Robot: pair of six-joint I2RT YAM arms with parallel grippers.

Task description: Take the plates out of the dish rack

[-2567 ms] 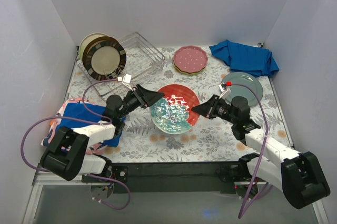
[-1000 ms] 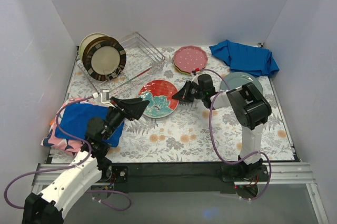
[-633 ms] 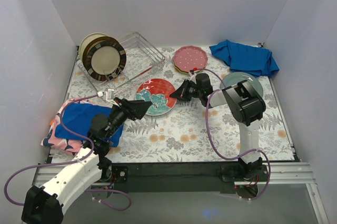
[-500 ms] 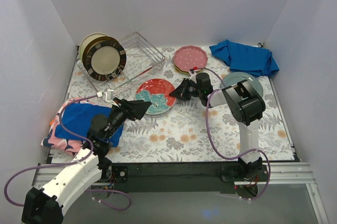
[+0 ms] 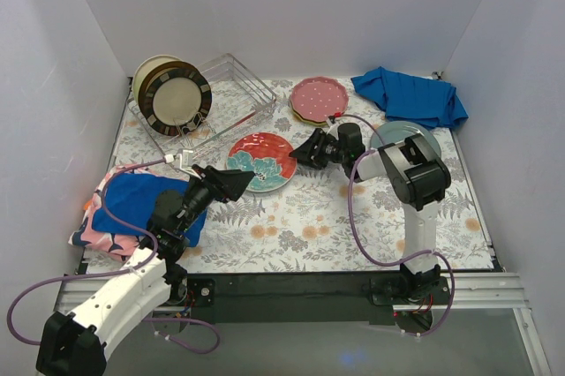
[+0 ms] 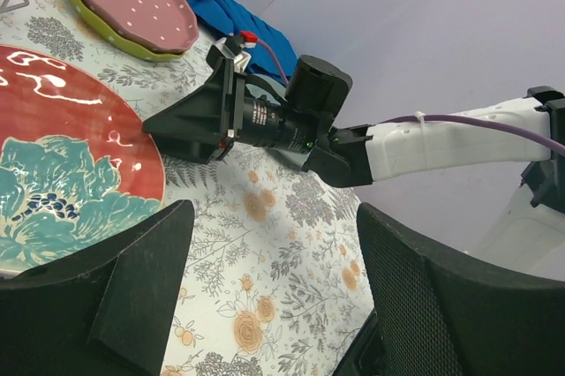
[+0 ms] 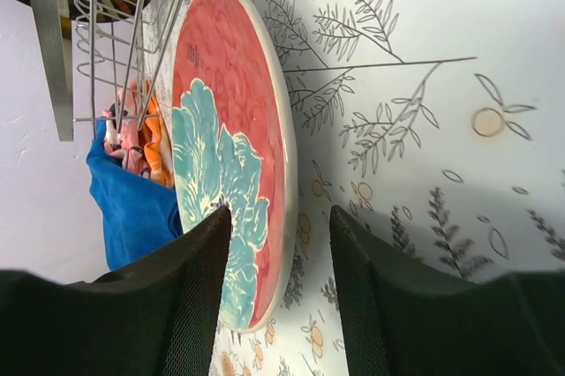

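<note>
Left arm's fingers [image 6: 115, 314] spread empty by the red-and-teal floral round plate [image 5: 260, 161] flat on the table [image 5: 353, 217], right arm's fingers [image 7: 177, 323] gaping beside it, and a careless sweep could shove it against the silver wire dish rack [image 5: 240, 91] beyond.

Floral table [image 5: 353, 226] w/ plates [image 5: 261, 161] (rack [image 5: 234, 94], cloths [image 5: 410, 98])

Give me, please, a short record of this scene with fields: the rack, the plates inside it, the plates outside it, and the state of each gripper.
dish rack: back left
plates inside: two, dark-rimmed plate in front of cream plate
plates outside: red floral plate flat at centre; pink plate stacked on lime plate; grey plate at right
left gripper: open, holds nothing
right gripper: open, beside the red floral plate's rim
</note>
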